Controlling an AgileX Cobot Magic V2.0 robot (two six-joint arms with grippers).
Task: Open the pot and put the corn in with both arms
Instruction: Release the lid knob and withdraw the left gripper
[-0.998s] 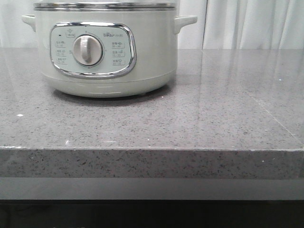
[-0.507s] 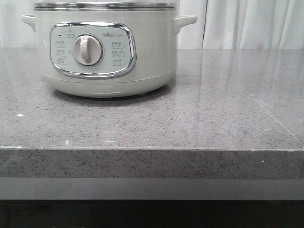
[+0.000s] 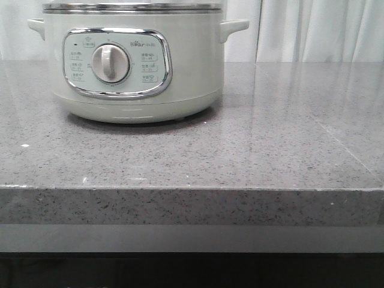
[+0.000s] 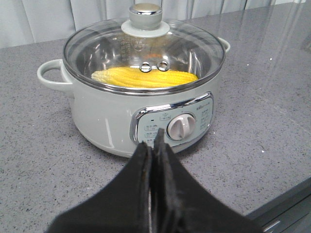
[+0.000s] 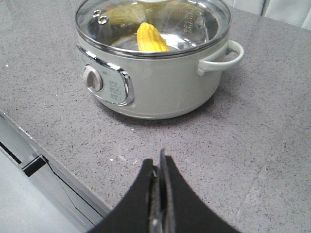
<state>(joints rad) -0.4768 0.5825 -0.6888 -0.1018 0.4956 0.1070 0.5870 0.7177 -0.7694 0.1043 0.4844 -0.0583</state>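
Observation:
The pale grey-green pot (image 3: 132, 60) stands on the grey stone counter, its glass lid (image 4: 146, 46) with a round knob (image 4: 145, 14) closed on it. The yellow corn (image 4: 145, 76) lies inside under the lid; it also shows in the right wrist view (image 5: 150, 38). My left gripper (image 4: 153, 141) is shut and empty, held back from the pot's control panel (image 4: 177, 124). My right gripper (image 5: 159, 162) is shut and empty, over the counter short of the pot (image 5: 155, 73). Neither gripper shows in the front view.
The counter's front edge (image 3: 192, 189) runs across the front view, with a dark gap below. White curtains (image 3: 312, 30) hang behind. The pot's side handles (image 5: 223, 56) stick out on both sides. Bare counter (image 3: 288, 120) lies to the pot's right.

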